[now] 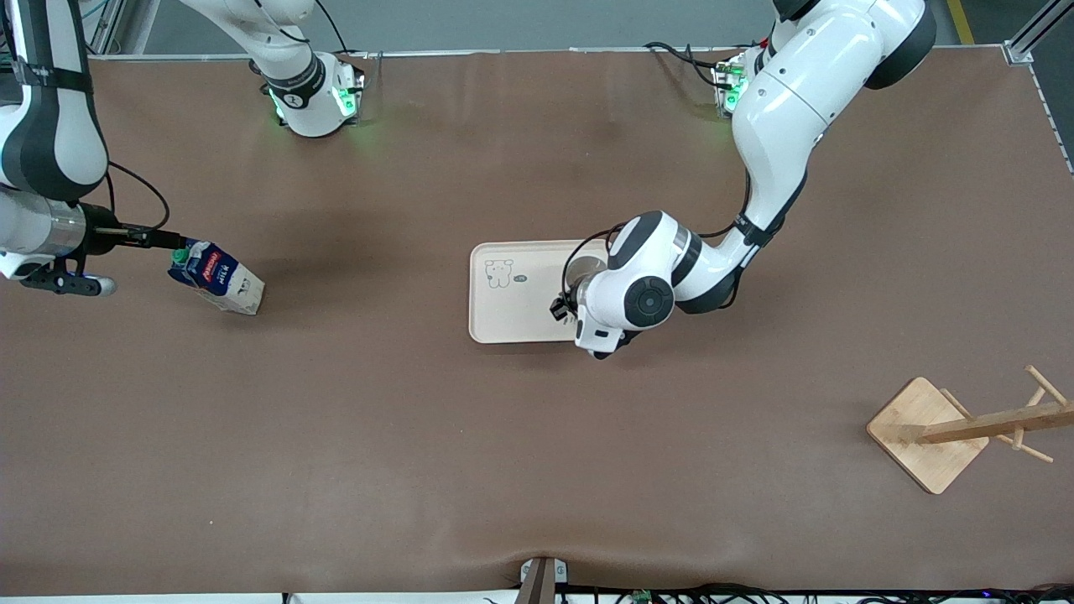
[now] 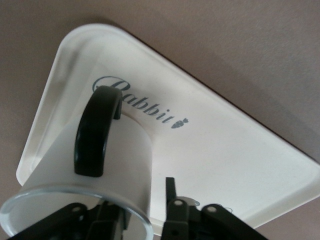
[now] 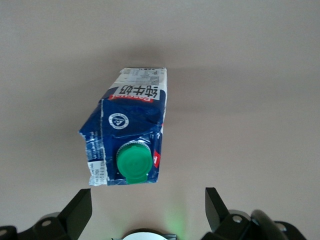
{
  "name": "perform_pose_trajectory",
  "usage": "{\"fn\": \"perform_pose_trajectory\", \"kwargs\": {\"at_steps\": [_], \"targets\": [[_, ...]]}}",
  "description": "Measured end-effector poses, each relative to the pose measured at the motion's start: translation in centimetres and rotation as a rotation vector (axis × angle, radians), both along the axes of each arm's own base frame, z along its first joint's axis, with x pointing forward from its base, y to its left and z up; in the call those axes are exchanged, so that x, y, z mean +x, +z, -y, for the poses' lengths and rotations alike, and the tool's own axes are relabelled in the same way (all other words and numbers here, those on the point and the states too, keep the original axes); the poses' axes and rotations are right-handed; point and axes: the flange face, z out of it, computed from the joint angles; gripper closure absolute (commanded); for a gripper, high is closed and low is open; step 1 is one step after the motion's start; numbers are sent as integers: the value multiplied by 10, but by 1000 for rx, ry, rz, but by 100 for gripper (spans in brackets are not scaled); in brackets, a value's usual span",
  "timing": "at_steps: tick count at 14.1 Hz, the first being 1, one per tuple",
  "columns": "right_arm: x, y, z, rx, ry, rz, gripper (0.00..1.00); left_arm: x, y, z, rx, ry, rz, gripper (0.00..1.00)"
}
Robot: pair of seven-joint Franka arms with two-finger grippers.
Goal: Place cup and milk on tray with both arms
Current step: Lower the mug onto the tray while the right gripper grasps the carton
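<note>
The cream tray lies mid-table. The white cup with a black handle stands on the tray beside the "Rabbit" lettering; in the front view the cup is mostly hidden by the left wrist. My left gripper is over it, open, in the left wrist view with one finger inside the rim and one just outside the wall. The milk stands on the table toward the right arm's end. My right gripper is open and empty above its green cap, fingers wide apart.
A wooden rack with a square base stands near the left arm's end, nearer to the front camera than the tray. Brown table stretches between the milk and the tray.
</note>
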Motion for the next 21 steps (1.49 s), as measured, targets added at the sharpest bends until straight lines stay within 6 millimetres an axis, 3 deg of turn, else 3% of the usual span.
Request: {"fn": "perform_pose_trajectory", "kwargs": {"at_steps": [3,5,7,9,11,18,21], "targets": [[3,-5,-4,-6,9,28,0,30,32,-9,-36,42,62,0],[2,-16,-7,-9,15,42,0,54,80,-24,-55,68,119,0],[-2,-31,-8,-6,14,39,0,69,141,-52,-37,74,182,0],[-2,-39,-9,-6,14,46,0,79,201,-90,33,56,282,0],[-3,-47,-10,-8,14,58,0,82,241,-133,107,-17,335,0],[-6,-52,-14,3,14,46,0,95,312,-306,169,-336,394,0],[-5,-42,-14,10,12,21,0,85,346,-345,185,-380,422,0]]}}
